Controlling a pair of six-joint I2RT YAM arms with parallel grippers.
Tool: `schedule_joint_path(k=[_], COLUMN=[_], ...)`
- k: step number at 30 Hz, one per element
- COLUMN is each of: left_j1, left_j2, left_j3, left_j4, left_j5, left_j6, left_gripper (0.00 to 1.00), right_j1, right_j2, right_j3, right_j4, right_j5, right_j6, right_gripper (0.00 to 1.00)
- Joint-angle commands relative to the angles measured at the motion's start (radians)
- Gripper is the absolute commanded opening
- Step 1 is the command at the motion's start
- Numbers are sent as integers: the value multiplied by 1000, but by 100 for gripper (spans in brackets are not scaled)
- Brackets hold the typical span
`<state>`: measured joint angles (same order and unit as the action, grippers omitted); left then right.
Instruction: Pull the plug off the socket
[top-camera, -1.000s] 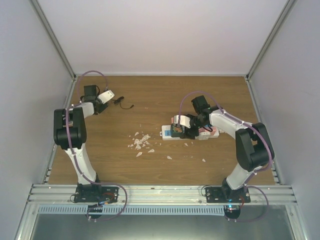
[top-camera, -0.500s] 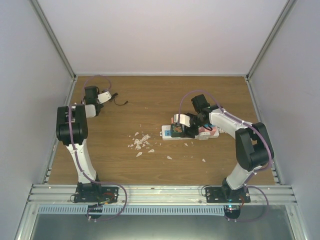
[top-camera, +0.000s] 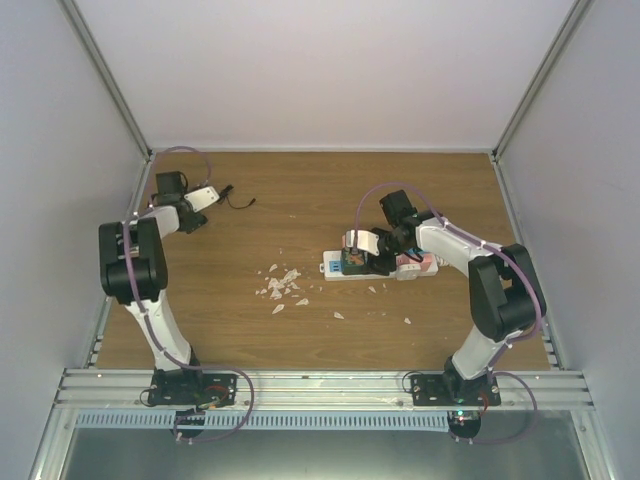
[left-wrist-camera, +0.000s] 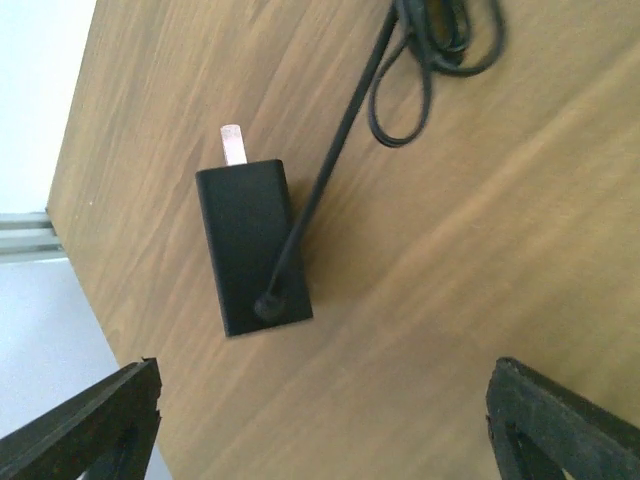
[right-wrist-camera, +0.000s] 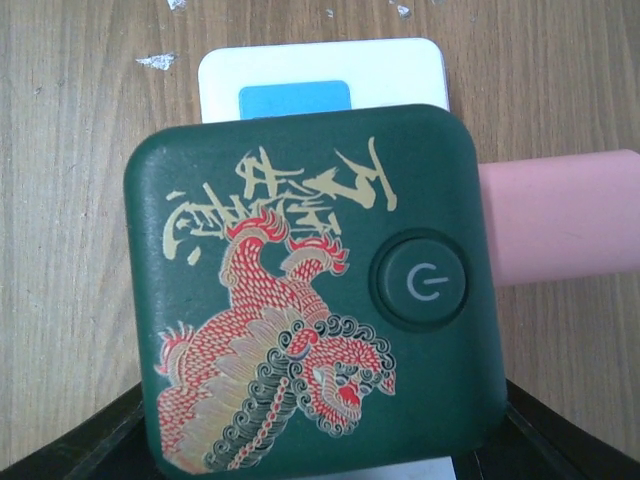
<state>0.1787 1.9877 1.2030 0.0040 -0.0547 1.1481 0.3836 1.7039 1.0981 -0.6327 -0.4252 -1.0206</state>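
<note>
Looking down on the wooden table (top-camera: 470, 200), the two arms are working well apart. Over at the far left corner, the left hand (left-wrist-camera: 325, 400) hovers with its fingers (left-wrist-camera: 110, 420) spread wide and nothing between them. Just ahead of them lies the black plug (left-wrist-camera: 252, 245), flat on the wood and touching neither finger. One metal prong (left-wrist-camera: 233, 145) pokes out of its far end, and a thin black cable (left-wrist-camera: 330, 170) runs from its near end up to a loose coil (left-wrist-camera: 440, 40). That plug is well clear of the socket (top-camera: 332, 268).

The long white socket lies crosswise a little right of centre. A scatter of white scraps (top-camera: 280, 285) sits on the wood to its left. The right hand (top-camera: 355, 258) is down over it. From the wrist view, a green charger block (right-wrist-camera: 310, 290) fills the frame, with a red and gold dragon and a round power button (right-wrist-camera: 420, 282). The block sits on top of the socket, whose white end and light-blue face (right-wrist-camera: 295, 100) peek out beyond it. A pink bar (right-wrist-camera: 560, 230) juts out from behind the block's right side; what it is, I cannot tell. The right hand's dark fingers (right-wrist-camera: 575, 445) flank the block's near corners. Whether they are pinching it or merely standing beside it, I cannot tell.
</note>
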Motion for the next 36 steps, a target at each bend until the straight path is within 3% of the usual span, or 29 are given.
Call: schedule_joint_path(k=[1,9,21,27,29,33,36], left_j1=[19,16,-31,-110,-142,-229,-290], left_j2=[-138,-284,-359,-350,-340,-330,-327], left_j3=[-30,-40,-48,-73,-83,-125,-173], left_j4=[-186,-366,-703,-831,-837,-817,-778], left_j5=[211,474,843,928,939,914,868], left_j6=[-35,-44,190,297,300,292,282], left_gripper=[95,98,93,91,89,85,80], right_j1=[22,66,161,229,244,247,243], right_j2=[28,35,59,48,43,7,-47], right_j3=[12,12,35,31,33,38,29], right_j4=[-10,-9,-31,-42,-42,-40,-27], right_j5=[0,-23,-78,-82,-79,-89,-84], right_j6=[-11,-33,-67,-92,-90,-55,-18], right_gripper=[63,54,51,52,55,72,80])
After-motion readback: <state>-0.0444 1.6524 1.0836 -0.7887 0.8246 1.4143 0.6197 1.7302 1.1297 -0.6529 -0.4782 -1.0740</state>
